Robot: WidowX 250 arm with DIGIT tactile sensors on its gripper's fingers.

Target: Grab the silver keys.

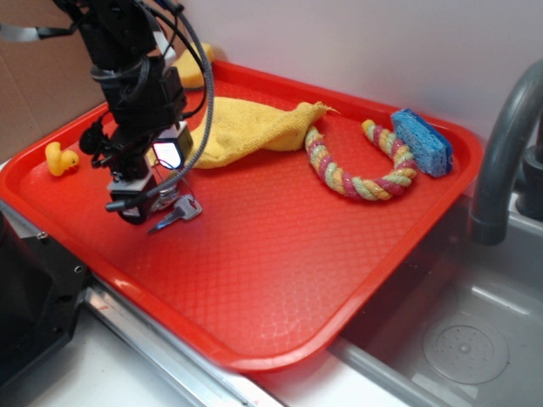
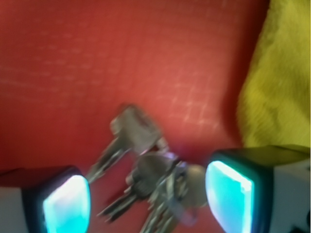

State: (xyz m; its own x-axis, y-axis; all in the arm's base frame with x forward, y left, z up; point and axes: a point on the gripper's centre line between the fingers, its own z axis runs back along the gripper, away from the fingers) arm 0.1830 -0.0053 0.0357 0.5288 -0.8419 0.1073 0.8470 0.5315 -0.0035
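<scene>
The silver keys [image 1: 176, 212] [image 2: 146, 179] lie flat on the red tray [image 1: 297, 254] toward its left edge, their blades fanned roughly parallel and pointing toward the tray's near-left rim. The gripper [image 1: 153, 191] [image 2: 146, 196] hangs over them with its fingers spread wide, one on each side of the bunch. The yellow cloth [image 1: 246, 127] [image 2: 277, 77] lies just beyond, toward the tray's far edge.

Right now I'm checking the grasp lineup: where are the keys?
The keys lie on the left part of the red tray, directly under the tool. The wrist view shows them between its open fingers, near the yellow cloth.
</scene>
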